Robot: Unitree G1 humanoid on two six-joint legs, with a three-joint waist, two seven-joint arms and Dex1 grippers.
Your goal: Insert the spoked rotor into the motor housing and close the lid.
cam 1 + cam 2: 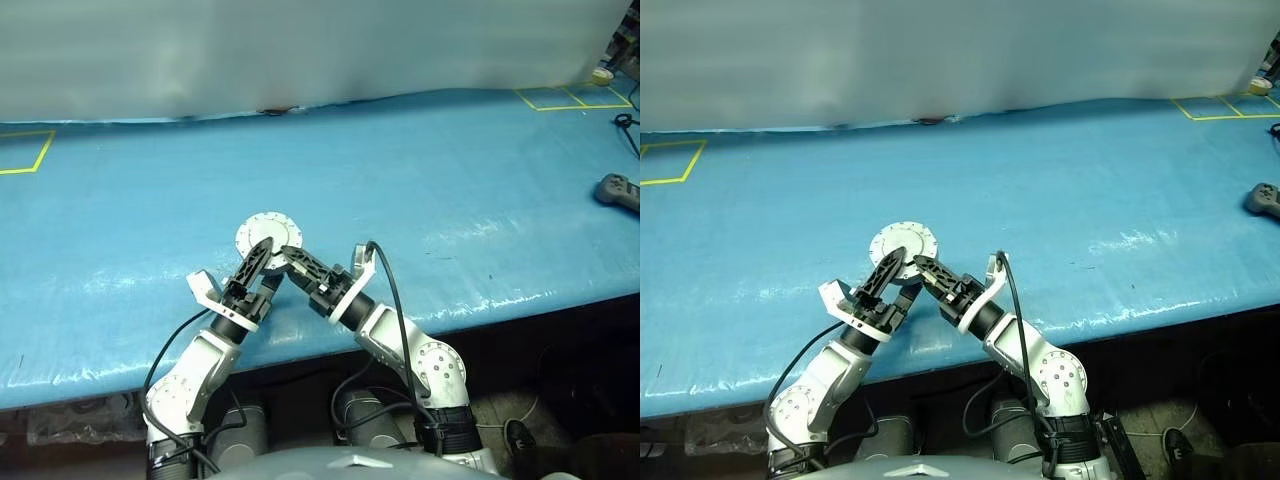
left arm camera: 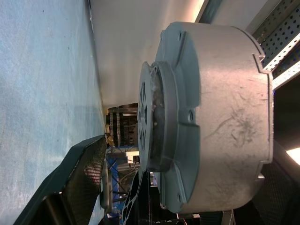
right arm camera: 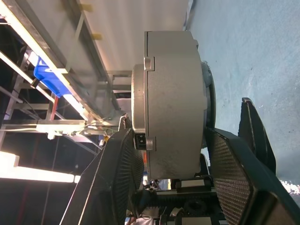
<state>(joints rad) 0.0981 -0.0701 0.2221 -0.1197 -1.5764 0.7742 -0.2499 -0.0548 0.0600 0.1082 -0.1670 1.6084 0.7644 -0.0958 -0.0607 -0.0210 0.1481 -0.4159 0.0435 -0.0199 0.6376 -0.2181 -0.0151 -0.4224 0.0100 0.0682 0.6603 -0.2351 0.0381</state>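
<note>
The motor housing (image 3: pixel 173 103) is held a little above the blue table (image 1: pixel 450 200), near its front edge. The lid (image 1: pixel 268 236) is closed on it, and its round silver face with a centre circle is turned up. My right gripper (image 1: pixel 291 262) is shut on the housing, one finger pressed on each flat face. My left gripper (image 1: pixel 262 266) is open at the housing's left side. Its fingers (image 2: pixel 79 183) stand wide apart around the housing without touching it. On the housing's table-side face sits a thin slotted disc (image 2: pixel 145 117). The spoked rotor is hidden.
A dark grey handheld controller (image 1: pixel 618 190) lies at the table's far right. Yellow tape squares mark the far left (image 1: pixel 25 152) and far right (image 1: pixel 570 97) corners. A pale wall closes off the back. The table's front edge (image 1: pixel 480 315) runs just under my wrists.
</note>
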